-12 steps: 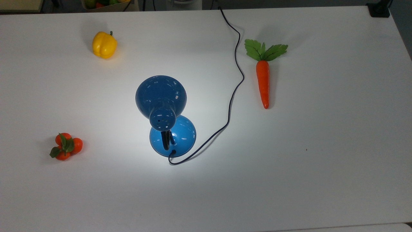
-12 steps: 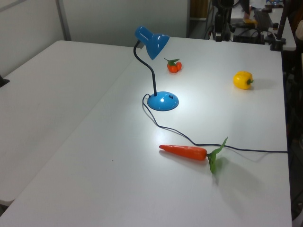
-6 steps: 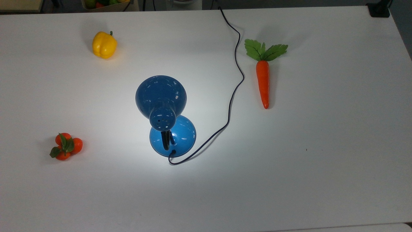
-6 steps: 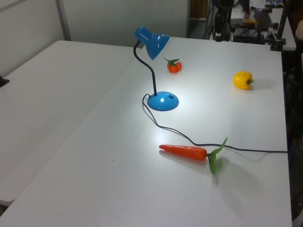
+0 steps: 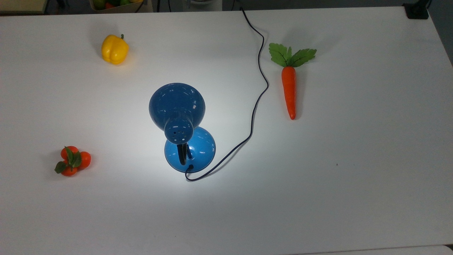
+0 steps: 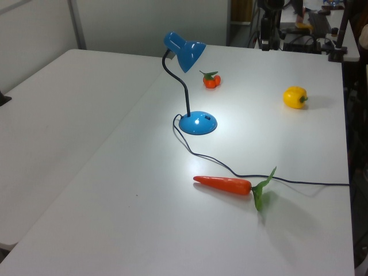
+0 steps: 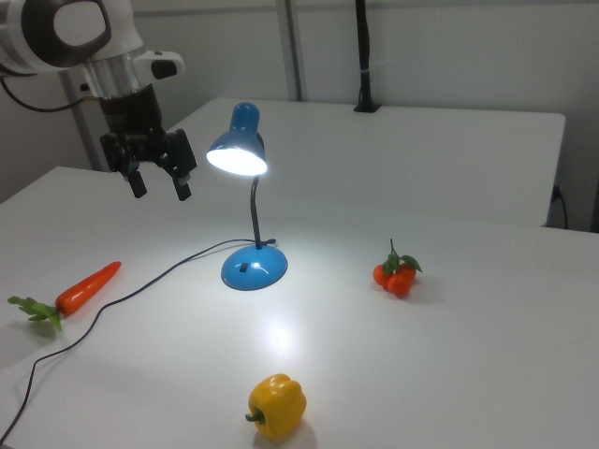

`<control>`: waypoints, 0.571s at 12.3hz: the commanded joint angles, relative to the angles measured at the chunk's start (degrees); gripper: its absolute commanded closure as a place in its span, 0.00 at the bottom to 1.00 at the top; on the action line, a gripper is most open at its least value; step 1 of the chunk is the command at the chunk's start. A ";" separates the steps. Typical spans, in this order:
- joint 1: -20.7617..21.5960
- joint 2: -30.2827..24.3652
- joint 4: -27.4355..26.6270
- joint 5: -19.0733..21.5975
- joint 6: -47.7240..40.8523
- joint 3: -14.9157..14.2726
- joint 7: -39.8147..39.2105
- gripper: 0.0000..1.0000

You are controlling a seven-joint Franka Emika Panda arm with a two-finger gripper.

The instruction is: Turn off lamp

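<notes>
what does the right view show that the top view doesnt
Right view alone: the gripper, fingers spread, hanging above the table to the right view's left of the lamp, and the lit underside of the shade.

Top view alone: the vent holes on the lamp's cap and the cord's run to the table's far edge.

Both: the lamp lit, the carrot, the yellow pepper and the orange fruit cluster.

yellow pepper (image 5: 114,49), carrot (image 5: 289,83), tomato cluster (image 5: 72,160), white table (image 5: 354,177)

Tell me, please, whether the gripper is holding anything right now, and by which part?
Nothing is held: the gripper hangs open above the table, apart from the lit lamp.
</notes>
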 commanded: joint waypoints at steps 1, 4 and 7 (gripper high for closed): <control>0.00 -0.38 0.03 0.61 -1.48 -0.23 -1.12 0.48; 0.00 -0.30 0.02 0.61 -1.14 -0.23 -1.12 1.00; 0.00 -0.21 0.03 0.61 -0.96 -0.23 -1.12 1.00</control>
